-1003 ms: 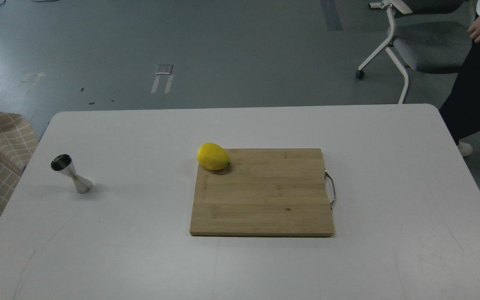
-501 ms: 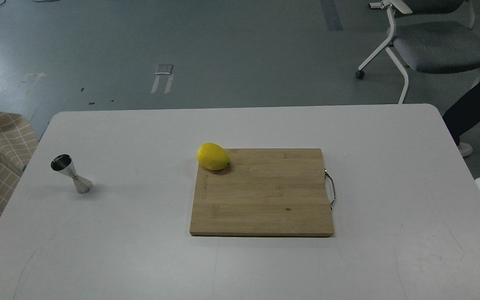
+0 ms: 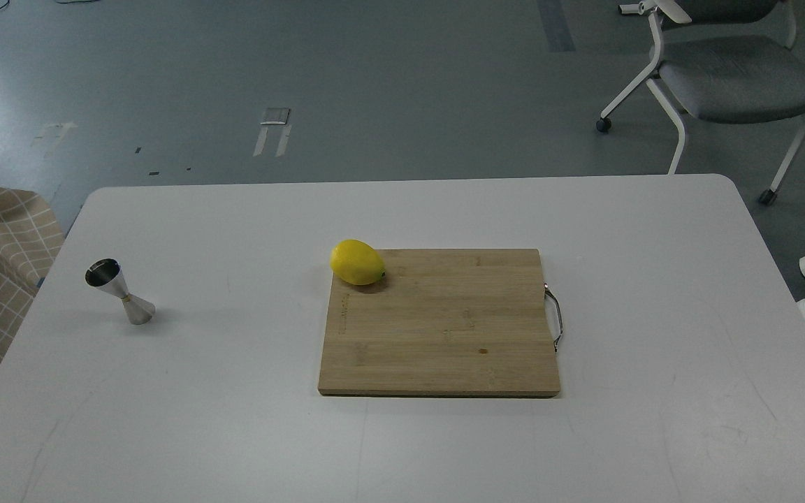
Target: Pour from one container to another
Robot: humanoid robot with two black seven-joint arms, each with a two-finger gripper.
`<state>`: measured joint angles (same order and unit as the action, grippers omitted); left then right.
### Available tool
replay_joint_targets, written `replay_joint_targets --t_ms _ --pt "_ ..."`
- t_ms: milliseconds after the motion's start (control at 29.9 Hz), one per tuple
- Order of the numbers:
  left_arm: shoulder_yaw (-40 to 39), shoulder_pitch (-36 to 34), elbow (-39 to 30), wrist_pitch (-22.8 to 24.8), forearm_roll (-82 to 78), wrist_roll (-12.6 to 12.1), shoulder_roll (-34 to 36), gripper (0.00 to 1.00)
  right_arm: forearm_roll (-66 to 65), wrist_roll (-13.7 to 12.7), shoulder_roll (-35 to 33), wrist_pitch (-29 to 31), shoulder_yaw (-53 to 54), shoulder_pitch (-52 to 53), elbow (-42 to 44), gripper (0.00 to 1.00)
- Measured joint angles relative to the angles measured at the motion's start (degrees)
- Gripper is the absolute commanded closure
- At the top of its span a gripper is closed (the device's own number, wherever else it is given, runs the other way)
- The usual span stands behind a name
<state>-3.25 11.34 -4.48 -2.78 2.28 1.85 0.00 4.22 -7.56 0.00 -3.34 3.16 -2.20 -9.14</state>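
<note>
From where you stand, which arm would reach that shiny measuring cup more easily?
Probably the left. The jigger stands upright on the table's left side, far left of the board and lemon. Neither arm is in view, and no glass to pour from shows either.

You can see a wooden cutting board [image 3: 439, 325] lying flat in the middle of the white surface [image 3: 654, 279]. A yellow lemon [image 3: 357, 262] sits on the board's far left corner. A metal handle [image 3: 555, 316] is on the board's right edge. Far behind the board, a gray chair [image 3: 731, 73] stands on the floor.
</note>
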Motion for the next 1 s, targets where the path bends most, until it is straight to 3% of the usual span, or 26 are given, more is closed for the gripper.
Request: replay_joint_targets --t_ms 1003 --pt "0.0 0.0 0.0 0.0 0.0 0.0 0.0 0.01 0.0 0.0 0.0 0.0 0.0 0.0 0.0 0.0"
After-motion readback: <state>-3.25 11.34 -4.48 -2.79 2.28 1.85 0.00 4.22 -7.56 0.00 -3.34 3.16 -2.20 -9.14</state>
